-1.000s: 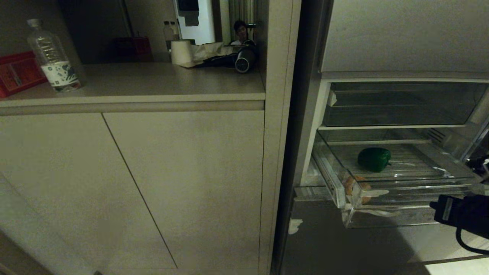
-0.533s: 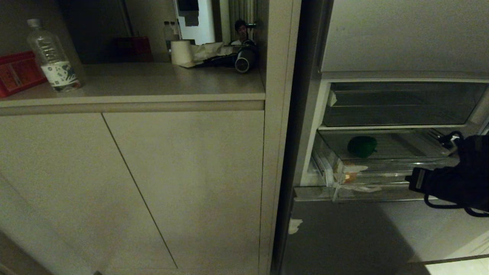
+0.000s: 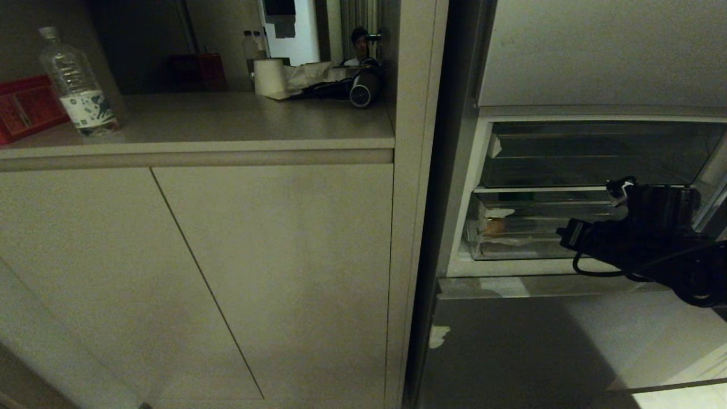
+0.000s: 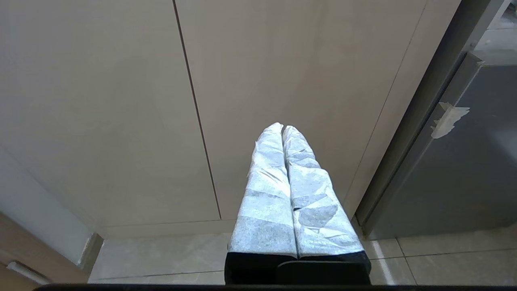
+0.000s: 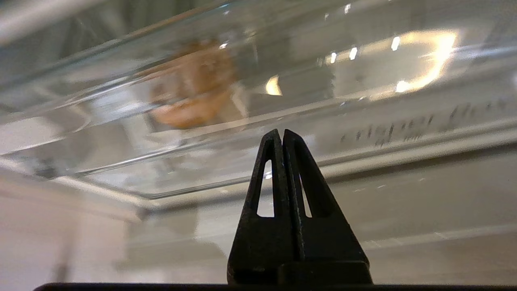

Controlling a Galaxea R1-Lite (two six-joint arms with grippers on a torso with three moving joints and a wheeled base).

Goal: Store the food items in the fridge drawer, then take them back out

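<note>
Here, right gripper (image 5: 282,135) pinched fully shut, empty, tips against clear front of fridge drawer (image 3: 528,241); orange-tan food item (image 5: 192,87) inside, far left.

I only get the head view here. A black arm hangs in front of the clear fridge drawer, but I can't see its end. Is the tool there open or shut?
Observer: Shut. In the right wrist view the right tool has its fingers pressed together, empty, pointing at the clear front of the fridge drawer.
Operator: What's that orange smudge inside the drawer?
Observer: Close up it's a round, orange-tan food item, like a bun, lying just behind the clear front.
Operator: And the other arm? Nothing shows on my screen.
Observer: The left tool, wrapped in a pale covering, is shut and hangs in front of the beige cabinet door, above a tiled floor.
</note>
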